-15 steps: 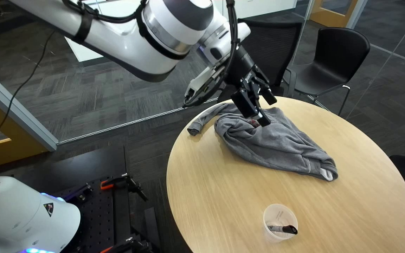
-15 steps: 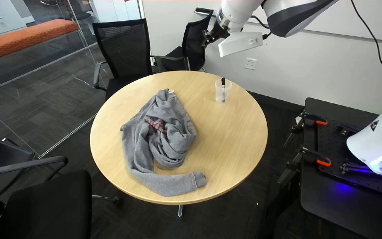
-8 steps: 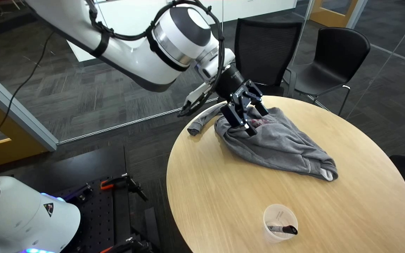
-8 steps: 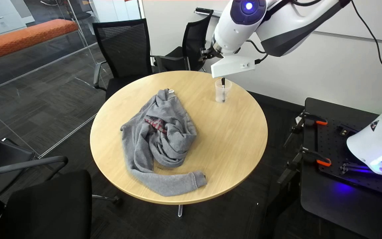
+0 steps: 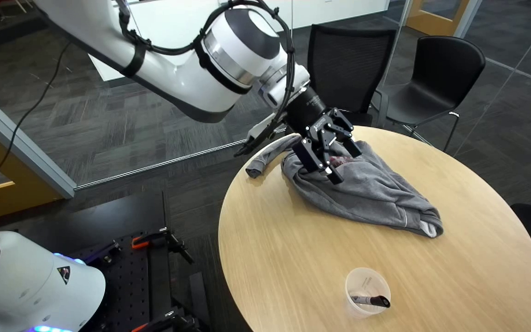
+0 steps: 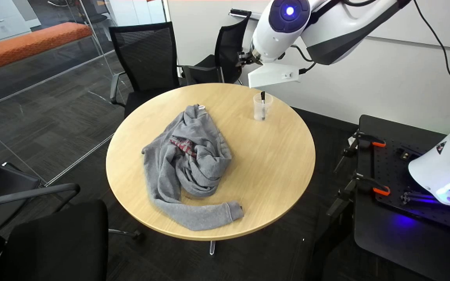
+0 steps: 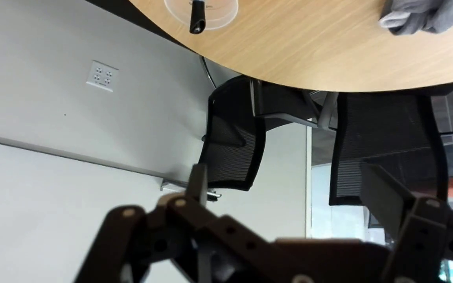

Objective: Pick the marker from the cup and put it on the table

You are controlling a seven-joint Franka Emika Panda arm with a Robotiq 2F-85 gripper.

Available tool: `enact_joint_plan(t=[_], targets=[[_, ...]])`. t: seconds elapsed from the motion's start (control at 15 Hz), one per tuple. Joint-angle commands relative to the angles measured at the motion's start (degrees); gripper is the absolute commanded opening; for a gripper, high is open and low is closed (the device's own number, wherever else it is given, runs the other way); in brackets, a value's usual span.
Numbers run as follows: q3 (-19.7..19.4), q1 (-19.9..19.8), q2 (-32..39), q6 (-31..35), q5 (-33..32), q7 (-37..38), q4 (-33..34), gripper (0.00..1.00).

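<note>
In an exterior view, the clear cup (image 5: pixel 367 287) stands upright, near, on the tan table (image 5: pixel 284 258); inside, the black marker (image 5: pixel 371 301) leans right, apparently cap up.

Round tan wood table (image 6: pixel 272 164), on it an upright clear cup (image 5: pixel 367 287) and, apart, a rumpled grey cloth (image 6: pixel 207 166)

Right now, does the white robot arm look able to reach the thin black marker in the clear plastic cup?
Likely yes, once it moves over: the open black claw hangs away from the marker, which pokes out of the cup; the crumpled grey cloth lies apart from both.
</note>
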Motion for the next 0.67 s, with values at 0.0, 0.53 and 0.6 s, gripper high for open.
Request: enact_joint_plan(t=[0.0,0.53,0.6], targets=[[-0.42,0.09,1.99,-4.57,-3.69,7.11,1.73,1.00],[-2.32,-2.58,7.92,-5.12,-11.06,19.32,4.70,1.00],[-2.68,-3.05,8.81,-5.05,-12.37,20.99,5.18,1.00]])
